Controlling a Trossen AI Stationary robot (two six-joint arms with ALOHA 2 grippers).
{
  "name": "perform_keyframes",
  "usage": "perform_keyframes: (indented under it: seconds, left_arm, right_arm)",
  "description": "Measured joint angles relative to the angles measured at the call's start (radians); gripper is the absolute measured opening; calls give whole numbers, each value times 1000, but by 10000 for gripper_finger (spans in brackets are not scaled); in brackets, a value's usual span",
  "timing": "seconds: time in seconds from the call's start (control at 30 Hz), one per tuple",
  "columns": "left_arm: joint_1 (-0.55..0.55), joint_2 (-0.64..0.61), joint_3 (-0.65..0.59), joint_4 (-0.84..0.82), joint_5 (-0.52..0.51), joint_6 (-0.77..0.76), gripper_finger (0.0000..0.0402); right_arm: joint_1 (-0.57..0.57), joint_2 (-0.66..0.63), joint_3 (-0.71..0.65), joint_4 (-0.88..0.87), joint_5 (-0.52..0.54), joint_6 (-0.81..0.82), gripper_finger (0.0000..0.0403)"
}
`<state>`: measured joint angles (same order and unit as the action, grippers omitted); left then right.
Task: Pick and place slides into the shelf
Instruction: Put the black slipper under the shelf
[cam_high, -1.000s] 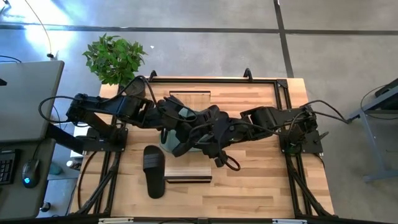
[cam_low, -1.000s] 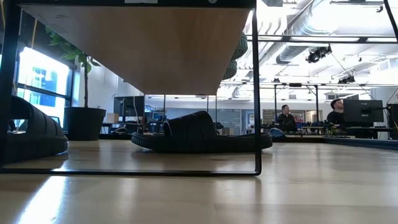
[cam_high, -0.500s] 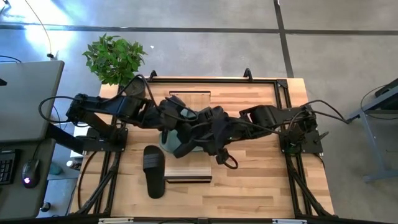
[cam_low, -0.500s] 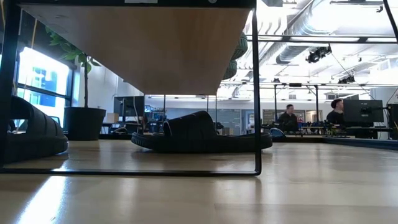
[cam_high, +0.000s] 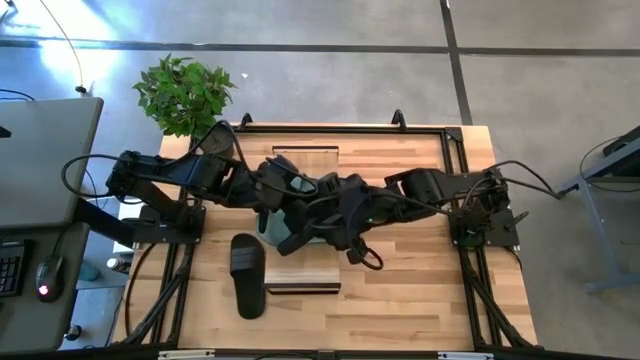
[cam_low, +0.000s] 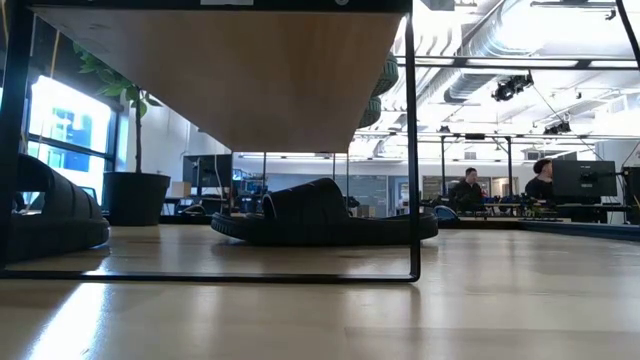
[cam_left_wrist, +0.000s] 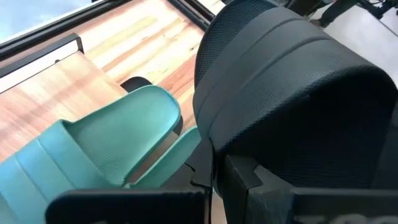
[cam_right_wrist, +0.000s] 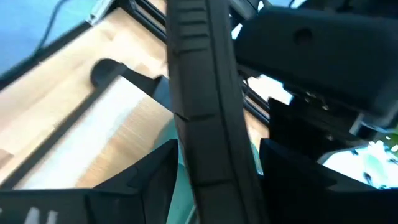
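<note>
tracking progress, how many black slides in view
3 slides: one on the table beside the shelf, one beyond it, one by the left gripper. Others may be hidden.

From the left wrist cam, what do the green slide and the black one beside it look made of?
Green slide: looks like soft moulded rubber or foam, matte, with a fine dotted texture and rounded edges. Black slide: seemingly the same kind of material, matte, with ridged bands across its wide strap. Neither shows gloss, so hard plastic seems unlikely.

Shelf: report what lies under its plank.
Under the shelf, the low view shows one black slide on the table; a second dark slide sits at its edge. Farther back is hidden.
</note>
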<state>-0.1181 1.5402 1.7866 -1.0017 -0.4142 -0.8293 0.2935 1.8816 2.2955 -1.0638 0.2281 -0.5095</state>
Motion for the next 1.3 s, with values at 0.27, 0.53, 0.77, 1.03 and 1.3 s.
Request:
perform_keyframes:
  seconds: [0.27, 0.53, 0.77, 1.03, 1.3]
  left_arm:
    - [13, 0, 0, 7, 2, 14, 0]
    - [15, 0, 0, 7, -1, 48, 0]
    - [14, 0, 0, 9, 21, 124, 23]
    - [14, -27, 2, 11, 74, 176, 61]
    - [2, -119, 2, -22, 135, 285, 80]
  right_arm:
    - [3, 0, 0, 59, -69, -14, 174]
    - [-1, 2, 0, 59, -75, 8, 63]
    - [-8, 2, 0, 58, -75, 52, 50]
    - [-8, -26, 4, 34, -46, 98, 46]
    - [-4, -147, 9, 8, -17, 182, 45]
